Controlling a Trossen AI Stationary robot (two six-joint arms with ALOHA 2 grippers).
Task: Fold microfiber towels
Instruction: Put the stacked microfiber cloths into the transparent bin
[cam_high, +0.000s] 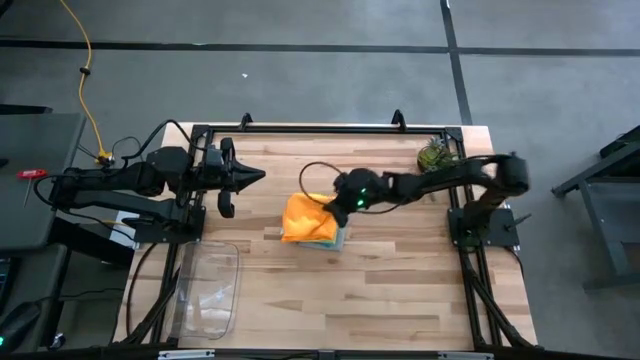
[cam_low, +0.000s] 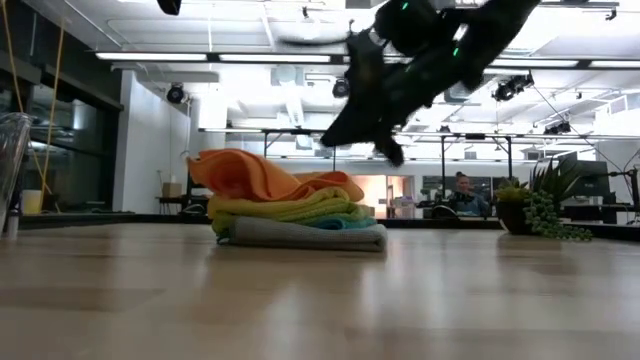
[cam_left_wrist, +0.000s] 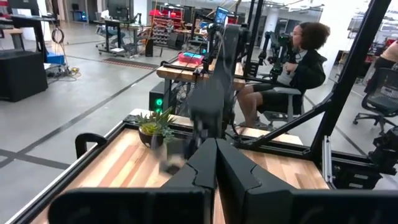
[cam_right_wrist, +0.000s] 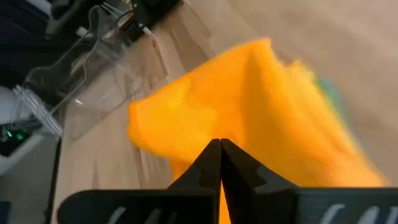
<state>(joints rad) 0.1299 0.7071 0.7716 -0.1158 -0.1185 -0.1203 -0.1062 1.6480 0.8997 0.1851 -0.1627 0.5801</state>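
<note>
A stack of folded microfiber towels lies at the table's middle. The orange towel is on top, loosely bunched, over a yellow one, a teal one and a grey one at the bottom. No lime green towel can be told apart. My right gripper is shut and hangs a little above the stack's right end, clear of the orange towel. My left gripper is shut and empty, held above the table's far left part.
A clear plastic tray stands at the near left. A small potted plant stands at the far right corner. A person sits beyond the table's right side.
</note>
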